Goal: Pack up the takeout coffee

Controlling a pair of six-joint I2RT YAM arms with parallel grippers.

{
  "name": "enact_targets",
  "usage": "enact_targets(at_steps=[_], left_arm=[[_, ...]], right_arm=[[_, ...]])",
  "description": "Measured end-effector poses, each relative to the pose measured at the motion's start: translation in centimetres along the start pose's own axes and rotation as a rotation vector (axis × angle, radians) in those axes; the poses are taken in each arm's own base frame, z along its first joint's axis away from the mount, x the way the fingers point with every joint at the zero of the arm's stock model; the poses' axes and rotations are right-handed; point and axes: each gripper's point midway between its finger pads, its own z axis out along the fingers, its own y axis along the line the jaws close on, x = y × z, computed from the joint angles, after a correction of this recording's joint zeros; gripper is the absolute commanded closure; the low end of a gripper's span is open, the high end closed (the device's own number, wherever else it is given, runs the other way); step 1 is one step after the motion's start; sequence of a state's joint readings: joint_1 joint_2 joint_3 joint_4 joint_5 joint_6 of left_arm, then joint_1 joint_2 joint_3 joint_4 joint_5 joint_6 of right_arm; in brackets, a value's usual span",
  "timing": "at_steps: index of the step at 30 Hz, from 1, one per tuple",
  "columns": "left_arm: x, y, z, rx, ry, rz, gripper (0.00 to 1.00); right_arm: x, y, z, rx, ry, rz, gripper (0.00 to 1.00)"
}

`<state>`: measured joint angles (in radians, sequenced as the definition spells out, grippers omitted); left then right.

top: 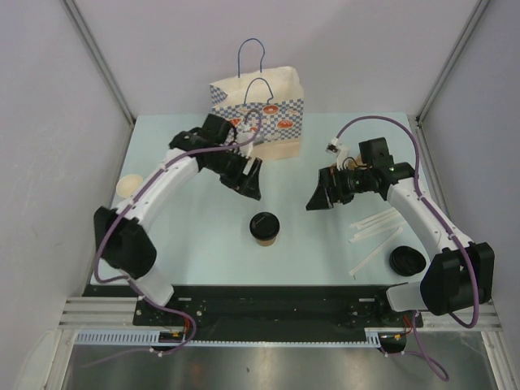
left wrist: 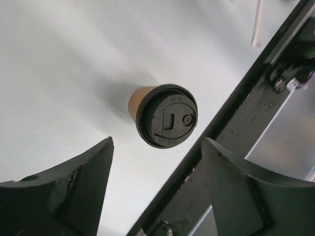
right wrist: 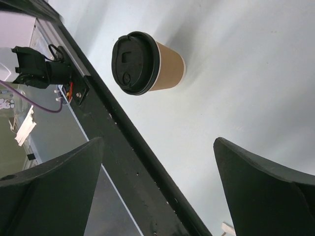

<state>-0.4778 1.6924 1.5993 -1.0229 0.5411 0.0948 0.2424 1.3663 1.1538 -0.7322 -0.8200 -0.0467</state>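
- Top view: shows the takeout coffee [top: 265, 227] upright on the counter [top: 203, 236], black lid on, apart from both claws.
- Puts the checkered paper bag [top: 260, 114] beyond the coffee, mouth open, handles up.
- Sets the left claw [top: 248, 180] beyond and just left of the coffee, spread, gripping nothing.
- Sets the right claw [top: 321, 195] beyond and right of the coffee, spread wide, likewise empty.
- Leaves white straws [top: 375, 231] and a loose black lid [top: 406, 261] right of the coffee, well apart from it.
- Left wrist view: looks past the spread left claw [left wrist: 157, 147] onto the takeout coffee [left wrist: 165, 115], clear of both fingers.
- Right wrist view: frames the takeout coffee [right wrist: 147, 61] beyond the wide right claw [right wrist: 157, 147], untouched.
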Motion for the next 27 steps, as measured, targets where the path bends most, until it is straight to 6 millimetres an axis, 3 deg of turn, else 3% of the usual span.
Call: enact_targets(at_steps=[5,8,10,13,16,18,19,21,25,27], left_arm=[[-1.5,-1.0,-6.2,-0.003,-0.269,0.068,0.21],[-0.8,-3.2,-8.9,0.013,-0.404,0.136,0.20],[0.3,-4.8,-9.7,0.063,-0.479,0.162,0.20],[2.2,-5.9,-9.0,0.155,-0.529,0.127,0.25],[4.0,-6.2,-6.6,0.274,-0.530,0.027,0.36],[5.1,-5.7,-4.5,0.335,-0.500,-0.074,0.44],[5.6,-5.4,-3.5,0.357,-0.488,-0.121,0.53],[6.1,-4.9,-2.0,0.391,-0.469,-0.205,0.60],[6.1,-4.3,-0.4,0.439,-0.460,-0.318,0.74],[5.6,-4.1,-0.2,0.459,-0.467,-0.346,0.76]], right_arm=[[-0.2,1.2,0.6,-0.054,0.005,-0.019,0.00],[-0.7,2.7,1.4,-0.124,0.010,-0.037,0.00],[-1.1,3.7,2.0,-0.169,0.016,-0.046,0.00],[-1.4,5.6,3.3,-0.251,0.037,-0.043,0.00],[-1.2,6.9,4.6,-0.330,0.073,-0.002,0.03],[-0.9,7.5,5.5,-0.381,0.107,0.045,0.11],[-0.8,7.7,6.0,-0.404,0.123,0.070,0.15],[-0.5,7.8,6.9,-0.436,0.155,0.119,0.28],[0.1,8.0,8.3,-0.478,0.210,0.192,0.55],[0.4,8.4,8.8,-0.495,0.231,0.214,0.60]])
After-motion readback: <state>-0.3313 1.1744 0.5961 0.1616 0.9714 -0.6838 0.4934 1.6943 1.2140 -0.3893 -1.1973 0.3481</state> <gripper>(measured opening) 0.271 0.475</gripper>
